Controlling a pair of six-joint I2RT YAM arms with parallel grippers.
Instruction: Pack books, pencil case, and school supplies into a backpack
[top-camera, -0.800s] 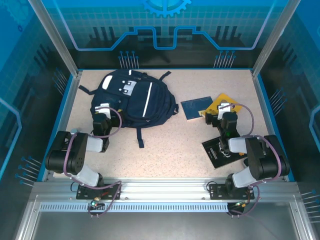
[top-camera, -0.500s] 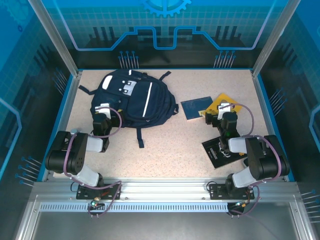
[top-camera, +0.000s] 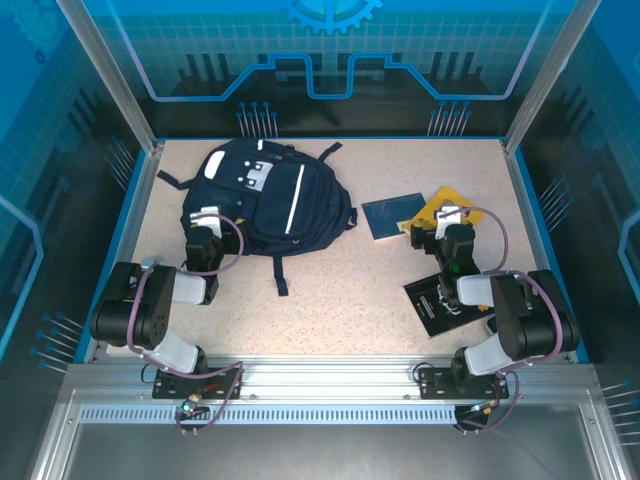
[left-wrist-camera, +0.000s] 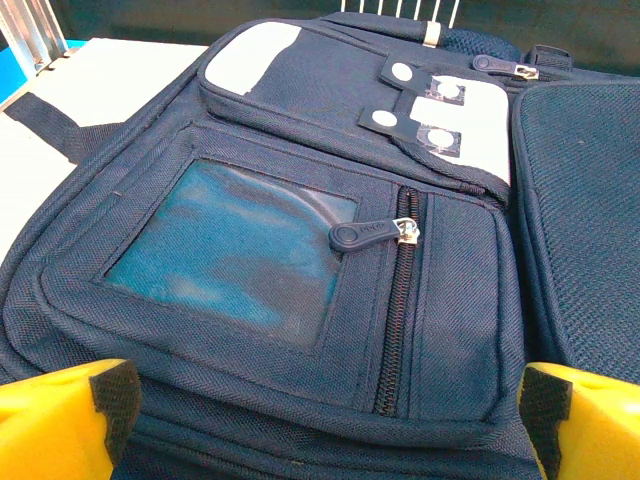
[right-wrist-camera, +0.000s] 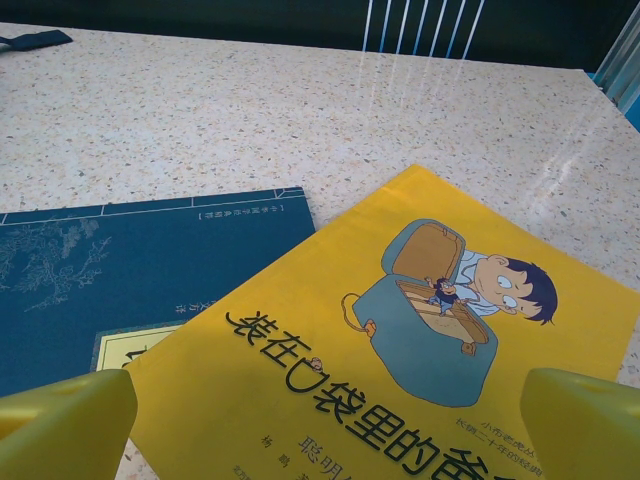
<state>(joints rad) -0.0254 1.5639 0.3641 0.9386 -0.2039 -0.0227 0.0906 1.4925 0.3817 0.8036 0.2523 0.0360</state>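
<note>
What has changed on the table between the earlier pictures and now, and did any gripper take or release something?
Nothing has visibly changed. The left gripper stays open at the near edge of the backpack. The right gripper stays open over the yellow book and the dark blue book. The black book lies where it was, beside the right arm.

The backpack (top-camera: 268, 200) lies flat on the left rear of the table (top-camera: 340, 290), its top toward the back. Right of it, apart, lies one book (top-camera: 390, 215) — a second book (top-camera: 443, 202) overlaps its right corner. A third book (top-camera: 430, 300) lies nearer, partly under the right arm (top-camera: 500, 300). The left gripper (top-camera: 205, 228) sits at the backpack's near left edge.
</note>
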